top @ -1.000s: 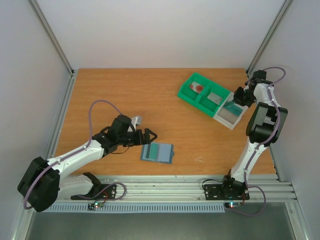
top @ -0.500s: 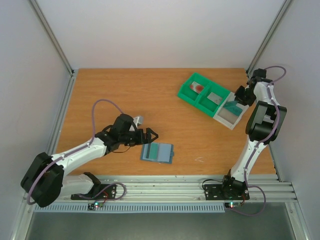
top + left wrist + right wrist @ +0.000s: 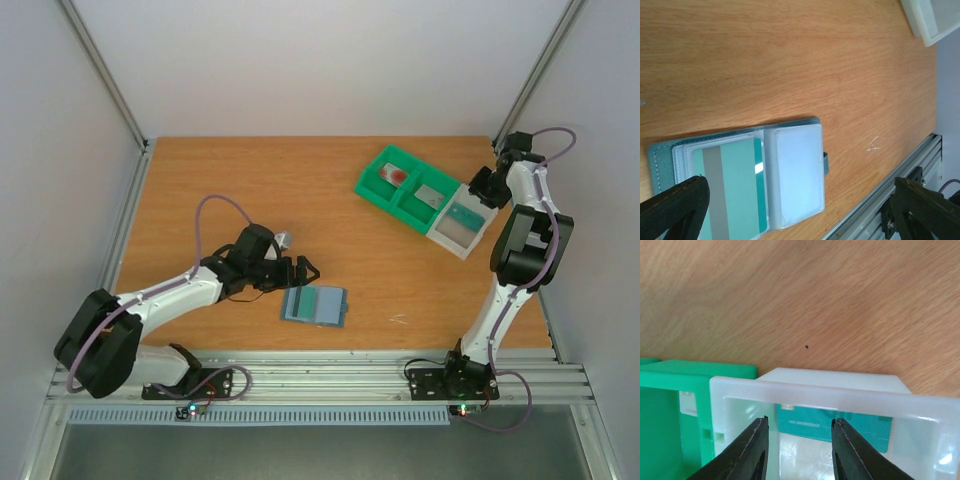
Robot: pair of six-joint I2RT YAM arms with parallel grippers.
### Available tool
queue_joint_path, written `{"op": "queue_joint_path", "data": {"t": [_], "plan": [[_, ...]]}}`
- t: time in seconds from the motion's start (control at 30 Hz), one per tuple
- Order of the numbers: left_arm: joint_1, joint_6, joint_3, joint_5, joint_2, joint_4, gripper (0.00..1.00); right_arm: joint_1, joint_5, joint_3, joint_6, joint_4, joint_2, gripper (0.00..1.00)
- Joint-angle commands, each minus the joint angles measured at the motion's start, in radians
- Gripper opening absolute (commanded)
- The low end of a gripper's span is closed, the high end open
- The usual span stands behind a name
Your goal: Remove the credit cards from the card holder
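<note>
**Card holder** (image 3: 314,306): Slate-blue bifold, laid open and flat on the wooden table (image 3: 250,180) close to the near edge. In the left wrist view two clear sleeves are seen. A teal card with a grey stripe (image 3: 732,187) is lodged in the left sleeve, and the right sleeve (image 3: 797,172) is seen pale and unfilled.

**Left gripper** (image 3: 305,268): Positioned just beyond the holder's far-left corner, low over the table. The jaws are spread to their widest and nothing is held between them. Both fingers are seen at the bottom corners of the wrist view, and the holder is framed between them.

**Green bin** (image 3: 372,186): Set at the far right of the table, two compartments. A reddish card (image 3: 396,175) is lodged in the farther compartment and a grey card (image 3: 431,195) in the nearer one.

**White bin** (image 3: 460,244): Butted against the green bin's right end. A teal card (image 3: 840,427) is laid inside it, at its far end.

**Right gripper** (image 3: 800,440): Held over the far end of the white bin. The jaws are parted to a narrow gap and nothing is gripped. The teal card is seen lying in the bin below, apart from both fingers.
</note>
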Motion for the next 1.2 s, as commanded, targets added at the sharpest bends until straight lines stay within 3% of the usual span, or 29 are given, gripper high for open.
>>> {"op": "queue_joint_path", "data": {"t": [0.0,0.37,0.77,0.9,1.17], "plan": [[0.004,0.043,0.039,0.017,0.028,-0.046,0.99,0.026,0.046,0.022,0.047,-0.007,-0.051,0.36],[0.005,0.075,0.07,-0.044,0.046,-0.167,0.98,0.094,-0.002,-0.024,0.051,-0.02,-0.119,0.39],[0.016,0.078,0.054,-0.06,0.118,-0.211,0.87,0.217,-0.223,-0.273,0.09,0.062,-0.327,0.39],[0.018,0.05,0.04,0.0,0.158,-0.157,0.78,0.252,-0.299,-0.383,0.132,0.107,-0.421,0.39],[0.003,0.012,0.05,0.077,0.255,-0.115,0.72,0.344,-0.391,-0.594,0.178,0.183,-0.588,0.38]]}}
